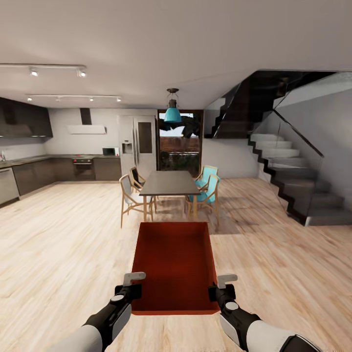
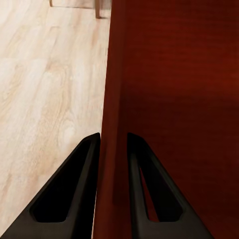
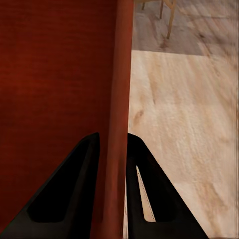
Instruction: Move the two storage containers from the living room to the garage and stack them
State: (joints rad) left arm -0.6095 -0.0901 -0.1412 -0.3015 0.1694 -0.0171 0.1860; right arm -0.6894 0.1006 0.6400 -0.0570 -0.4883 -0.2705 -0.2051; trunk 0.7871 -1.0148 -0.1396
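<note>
Carrying one storage container (image 1: 176, 266) between both arms, the robot holds the orange-red box out in front of its trunk, above the light wood-plank flooring (image 1: 63, 234). The box is open at the top, its long axis running straight away from the robot, near end level with the wrists and far end toward the dining table (image 1: 169, 183). The left gripper (image 1: 128, 288) takes the box's left long wall near the near corner; the left wrist view shows the wall passing between the two dark fingers (image 2: 74, 191), one finger outside and one inside, clenched on it. The right gripper (image 1: 222, 289) mirrors that on the right long wall, and in the right wrist view its fingers (image 3: 72, 191) likewise straddle and pinch the wall. So the container lies directly between the two grippers, neither arm nearer than the other, and its weight hangs forward of both grasps.

Outward from the box: the table has wood-framed chairs (image 1: 131, 195) around it, two with teal seats, and a teal pendant lamp (image 1: 172, 111) above. Behind it is a glazed door (image 1: 178, 142), to the left a kitchen with dark cabinets (image 1: 29, 173) and a pale fridge (image 1: 138, 142), to the right a dark staircase (image 1: 288, 171) with a glass balustrade.

As I judge it, this is the transport leg; no dark grey floor is visible, so placing is not yet near. Both pinches must hold evenly, or the box will twist.
</note>
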